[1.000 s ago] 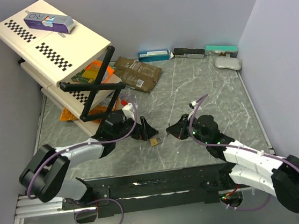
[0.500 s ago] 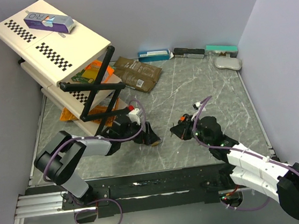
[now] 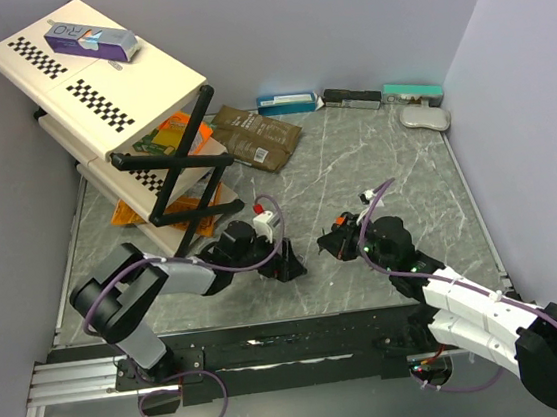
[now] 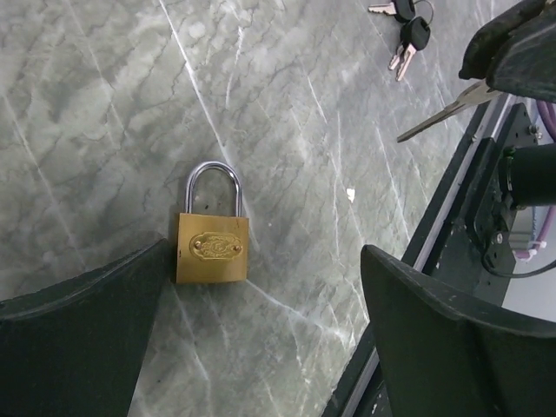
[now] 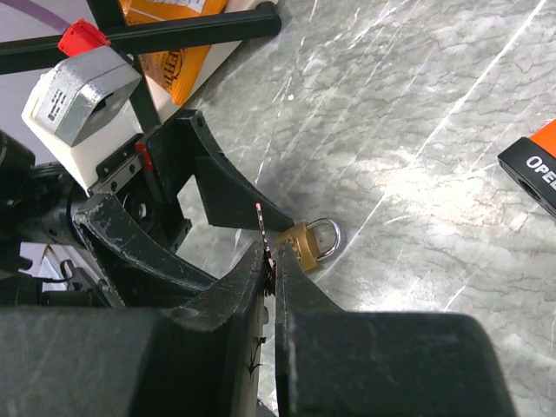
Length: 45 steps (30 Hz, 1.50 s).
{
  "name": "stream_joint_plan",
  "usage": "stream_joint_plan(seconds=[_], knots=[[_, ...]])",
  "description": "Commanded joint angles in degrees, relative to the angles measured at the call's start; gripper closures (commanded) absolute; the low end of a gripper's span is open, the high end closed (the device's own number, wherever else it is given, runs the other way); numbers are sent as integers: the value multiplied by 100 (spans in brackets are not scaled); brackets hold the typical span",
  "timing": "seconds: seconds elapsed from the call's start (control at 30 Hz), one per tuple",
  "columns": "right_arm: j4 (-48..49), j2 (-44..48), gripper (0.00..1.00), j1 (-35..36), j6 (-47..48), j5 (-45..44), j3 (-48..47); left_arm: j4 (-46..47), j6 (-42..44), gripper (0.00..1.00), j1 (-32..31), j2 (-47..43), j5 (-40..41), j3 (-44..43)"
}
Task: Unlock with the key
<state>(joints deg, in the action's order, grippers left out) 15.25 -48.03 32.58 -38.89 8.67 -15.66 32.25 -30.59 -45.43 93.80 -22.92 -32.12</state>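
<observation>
Lying within spread left gripper (image 4: 268,269), brass, silver-shackled padlock (image 4: 212,248); right gripper (image 5: 271,254) pinching key (image 4: 439,115).

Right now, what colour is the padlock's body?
The padlock body is brass gold; clearest in the left wrist view.

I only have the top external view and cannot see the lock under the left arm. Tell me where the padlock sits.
Observer: The padlock lies flat between the open fingers of the left gripper, shackle closed.
Operator: Report the key.
Observer: The right gripper is shut on the key, its blade sticking out roughly towards the padlock.
Operator: Check for anything else nearby.
Observer: A ring of spare keys lies on the table, past the shackle end.
</observation>
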Motion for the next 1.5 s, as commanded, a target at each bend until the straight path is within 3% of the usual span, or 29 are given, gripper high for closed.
stream_joint_plan(seconds=[0.0,0.23,0.6,0.93,1.03,1.2,1.47], knots=[[84,84,100,-41,40,-67,28,-623,-306,3,-220,-142,603,-119],[128,30,100,-50,-13,-49,46,-1545,-448,3,-791,-99,1543,-593],[-39,233,100,-50,13,-137,98,-2267,-729,2,-1003,-54,2265,-928],[-232,101,100,64,444,-286,-77,-2609,-1264,5,-1012,-1055,2959,-1208],[-373,-83,100,520,716,-777,-296,-2662,-1634,6,-1003,-1328,3135,-1454],[-628,-583,100,1602,1077,-2306,-727,-2759,-2073,6,-994,-1269,3311,-1824],[-663,-953,100,2349,1121,-3440,-1044,-3032,-2302,19,-985,-749,3083,-2185]])
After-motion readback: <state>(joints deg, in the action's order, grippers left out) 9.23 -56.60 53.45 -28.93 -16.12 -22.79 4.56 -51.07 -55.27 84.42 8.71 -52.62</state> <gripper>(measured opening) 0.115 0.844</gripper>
